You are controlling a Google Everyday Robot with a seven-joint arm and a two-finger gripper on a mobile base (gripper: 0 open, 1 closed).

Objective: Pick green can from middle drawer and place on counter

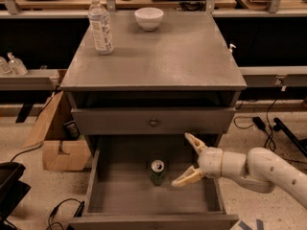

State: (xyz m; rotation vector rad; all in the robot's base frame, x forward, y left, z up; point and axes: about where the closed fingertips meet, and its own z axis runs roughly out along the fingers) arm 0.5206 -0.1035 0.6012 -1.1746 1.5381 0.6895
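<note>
The green can [157, 172] stands upright on the floor of the open middle drawer [120, 195], near its centre, silver top showing. My gripper [188, 160] is open over the drawer's right part, just right of the can, with its fingers spread and pointing left toward it. It touches nothing. The white arm comes in from the right. The counter [168, 56] is the cabinet's flat grey top above.
A clear water bottle [100, 25] and a white bowl [148, 18] stand at the counter's back. A shut drawer front with a knob [153, 122] sits above the open drawer. A cardboard box [53, 133] and cables lie on the floor to the left.
</note>
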